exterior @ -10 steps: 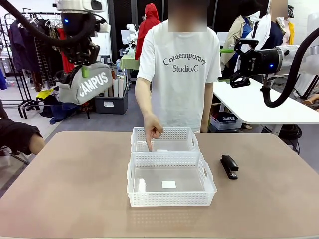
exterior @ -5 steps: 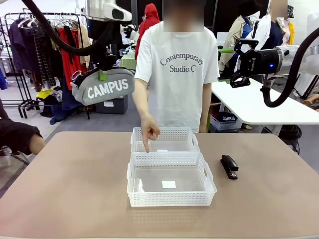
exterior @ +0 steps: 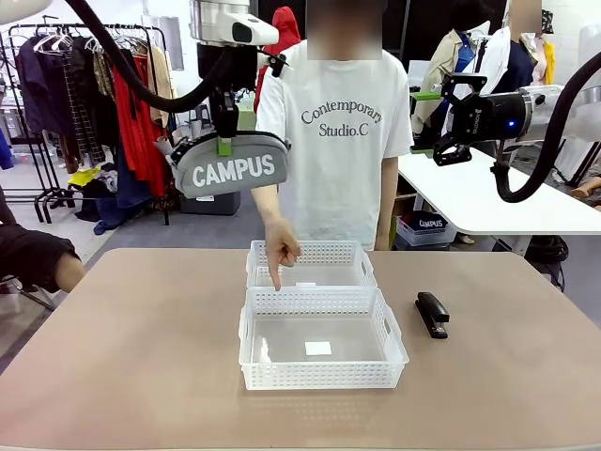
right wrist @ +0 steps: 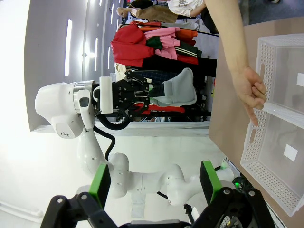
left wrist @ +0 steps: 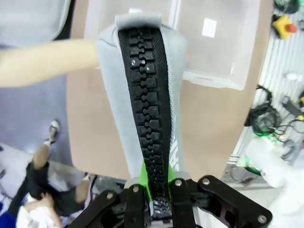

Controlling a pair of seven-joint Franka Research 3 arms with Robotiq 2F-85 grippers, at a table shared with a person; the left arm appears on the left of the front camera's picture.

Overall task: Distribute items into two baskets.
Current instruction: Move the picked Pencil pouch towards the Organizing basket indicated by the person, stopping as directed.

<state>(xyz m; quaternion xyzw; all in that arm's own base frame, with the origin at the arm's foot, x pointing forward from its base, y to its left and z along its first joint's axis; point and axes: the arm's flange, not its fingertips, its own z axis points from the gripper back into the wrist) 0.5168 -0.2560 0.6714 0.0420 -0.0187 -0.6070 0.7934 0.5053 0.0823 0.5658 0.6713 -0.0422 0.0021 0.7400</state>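
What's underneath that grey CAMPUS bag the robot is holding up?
In the left wrist view, below the pouch lie the table, a white basket and the person's forearm. The pouch covers whatever is straight beneath it.

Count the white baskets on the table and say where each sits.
2. The near basket sits mid-table on the robot's side; the far basket is directly behind it, under the person's pointing hand.

Tan table [exterior: 122, 357] with baskets [exterior: 319, 374], stapler [exterior: 432, 314]
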